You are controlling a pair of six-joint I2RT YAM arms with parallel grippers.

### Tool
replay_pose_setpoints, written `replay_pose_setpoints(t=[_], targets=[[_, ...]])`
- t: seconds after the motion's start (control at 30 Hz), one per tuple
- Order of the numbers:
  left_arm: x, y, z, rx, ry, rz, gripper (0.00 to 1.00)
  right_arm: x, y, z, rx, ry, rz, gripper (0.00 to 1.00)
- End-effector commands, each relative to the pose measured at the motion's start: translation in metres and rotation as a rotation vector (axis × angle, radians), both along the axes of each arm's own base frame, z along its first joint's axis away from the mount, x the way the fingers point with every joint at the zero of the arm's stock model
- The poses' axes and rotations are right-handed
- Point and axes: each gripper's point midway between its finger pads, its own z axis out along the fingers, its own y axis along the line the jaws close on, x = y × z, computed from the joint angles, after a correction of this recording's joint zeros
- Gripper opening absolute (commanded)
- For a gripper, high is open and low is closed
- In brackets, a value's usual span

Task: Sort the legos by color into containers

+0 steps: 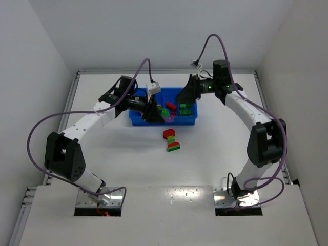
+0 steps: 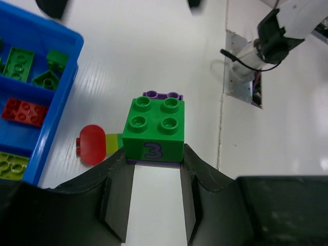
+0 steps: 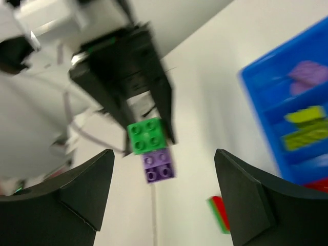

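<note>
Left wrist view: the left hand point(image 2: 156, 160) clamps a green brick point(image 2: 155, 123) printed with a purple "3", joined to a purple brick point(image 2: 163, 95). The right hand point(image 3: 164, 156) gapes wide, empty.

The tray point(image 1: 137, 121) sits midway across the table point(image 1: 230, 154), several bricks point(image 1: 170, 106) inside it. Before it lies a loose stack point(image 1: 172, 141). The left gripper point(image 1: 154, 115) (holding a two-brick pair point(image 2: 155, 128)) hangs, seemingly, over the tray's near-left edge.

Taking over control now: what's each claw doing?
Left claw: shut on the green-and-purple lego stack.
Right claw: open, empty.
</note>
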Motion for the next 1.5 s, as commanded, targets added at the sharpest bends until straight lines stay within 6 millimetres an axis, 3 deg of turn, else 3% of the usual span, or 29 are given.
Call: replay_pose_setpoints(t=[0.0, 0.2, 0.47, 0.77, 0.8, 0.93, 1.03, 1.1, 1.17, 1.33, 1.47], targets=[[-0.005, -0.011, 0.039, -0.100, -0.051, -0.098, 0.09, -0.048, 0.012, 0.022, 0.098, -0.036, 0.237, 0.80], [-0.004, -0.018, 0.041, -0.119, -0.012, -0.126, 0.09, -0.070, 0.025, 0.030, 0.113, -0.070, 0.311, 0.81], [-0.005, -0.022, 0.041, -0.119, -0.003, -0.133, 0.09, -0.074, 0.039, 0.028, 0.115, -0.087, 0.344, 0.81], [-0.005, -0.022, 0.041, -0.119, 0.006, -0.130, 0.09, -0.071, 0.050, 0.012, 0.032, -0.105, 0.278, 0.59], [-0.005, -0.022, 0.041, -0.119, 0.006, -0.130, 0.09, -0.070, 0.052, 0.007, 0.014, -0.205, 0.287, 0.57], [-0.005, -0.022, 0.041, -0.119, 0.006, -0.130, 0.09, -0.077, 0.052, -0.013, -0.116, -0.263, 0.285, 0.50], [-0.006, -0.022, 0.038, -0.116, 0.014, -0.130, 0.09, -0.082, 0.054, -0.009, -0.112, -0.272, 0.294, 0.26], [-0.006, -0.021, 0.032, -0.106, 0.016, -0.124, 0.09, -0.079, 0.054, -0.009, -0.117, -0.273, 0.286, 0.06], [-0.008, -0.020, 0.025, -0.098, 0.038, -0.123, 0.09, -0.076, 0.053, -0.004, -0.110, -0.285, 0.269, 0.01], [-0.021, -0.008, 0.001, -0.045, 0.046, -0.090, 0.09, -0.056, 0.043, 0.018, -0.056, -0.226, 0.198, 0.00], [-0.032, 0.002, -0.025, 0.010, 0.061, -0.073, 0.09, -0.016, 0.023, 0.055, 0.039, -0.236, 0.089, 0.00]])
